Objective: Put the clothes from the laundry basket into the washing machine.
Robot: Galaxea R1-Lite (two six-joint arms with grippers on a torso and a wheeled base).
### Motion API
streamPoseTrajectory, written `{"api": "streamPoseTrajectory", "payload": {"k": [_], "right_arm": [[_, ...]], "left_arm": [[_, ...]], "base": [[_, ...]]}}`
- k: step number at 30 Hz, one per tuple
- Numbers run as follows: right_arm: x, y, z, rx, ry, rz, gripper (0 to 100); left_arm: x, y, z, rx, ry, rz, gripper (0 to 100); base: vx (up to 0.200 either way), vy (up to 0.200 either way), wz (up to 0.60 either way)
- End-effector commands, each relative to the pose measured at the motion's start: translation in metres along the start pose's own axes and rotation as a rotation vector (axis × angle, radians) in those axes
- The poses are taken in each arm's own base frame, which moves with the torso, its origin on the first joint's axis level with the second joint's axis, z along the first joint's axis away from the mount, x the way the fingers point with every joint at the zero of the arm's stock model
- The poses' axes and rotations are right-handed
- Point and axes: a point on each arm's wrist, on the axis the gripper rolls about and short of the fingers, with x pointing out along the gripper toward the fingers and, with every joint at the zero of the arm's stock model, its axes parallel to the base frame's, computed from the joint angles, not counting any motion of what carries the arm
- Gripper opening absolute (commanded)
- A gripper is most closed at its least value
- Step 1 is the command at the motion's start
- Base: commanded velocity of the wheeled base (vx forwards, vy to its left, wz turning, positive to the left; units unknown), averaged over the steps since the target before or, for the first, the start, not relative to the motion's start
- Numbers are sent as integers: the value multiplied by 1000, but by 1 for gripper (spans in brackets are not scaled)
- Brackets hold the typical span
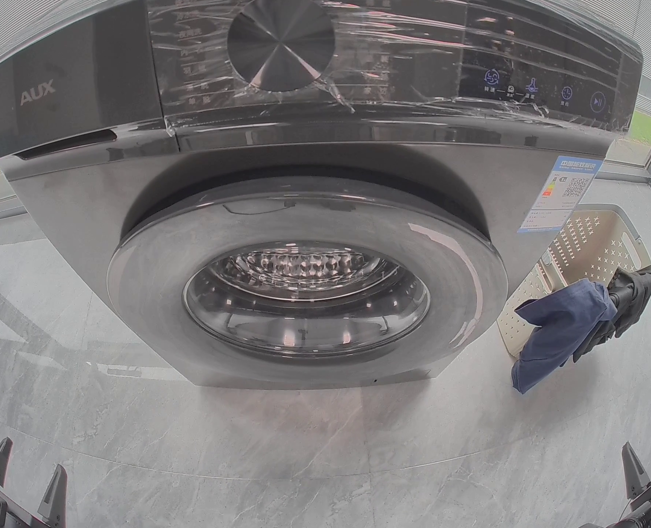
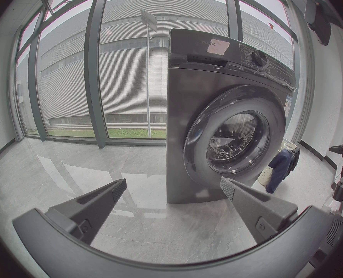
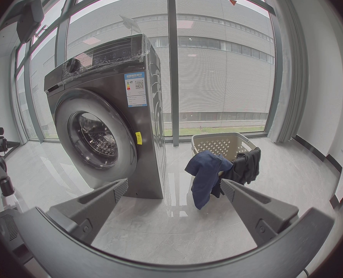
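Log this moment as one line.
washing machine door: shut | laundry basket: beside machine, robot's right | blue garment, black garment: draped over basket rim | left gripper: open, empty | right gripper: open, empty

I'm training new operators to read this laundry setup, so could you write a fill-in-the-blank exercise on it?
1. The washing machine's round door is ____.
2. Over the rim of the laundry basket hang a black garment and a ____ one.
3. From the robot's side, the laundry basket stands to the ____ of the washing machine.
4. The left pincer and the right pincer are both empty and ____.

Missing words: closed; blue; right; open.
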Motion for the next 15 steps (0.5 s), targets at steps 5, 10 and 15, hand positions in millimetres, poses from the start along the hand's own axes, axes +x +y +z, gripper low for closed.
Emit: {"api": "streamPoseTrajectory", "payload": {"k": [5,10,15], "right_arm": [[0,0,-5,1,1,1,100],[0,0,-5,1,1,1,100],[0,0,-5,-1,1,1,100]], "left_arm": [[0,0,-5,1,-1,0,100],[0,0,-5,-1,-1,0,100],[0,0,-5,-1,-1,0,100]], "base": [[0,0,0],[0,0,0],[160,0,0]]}}
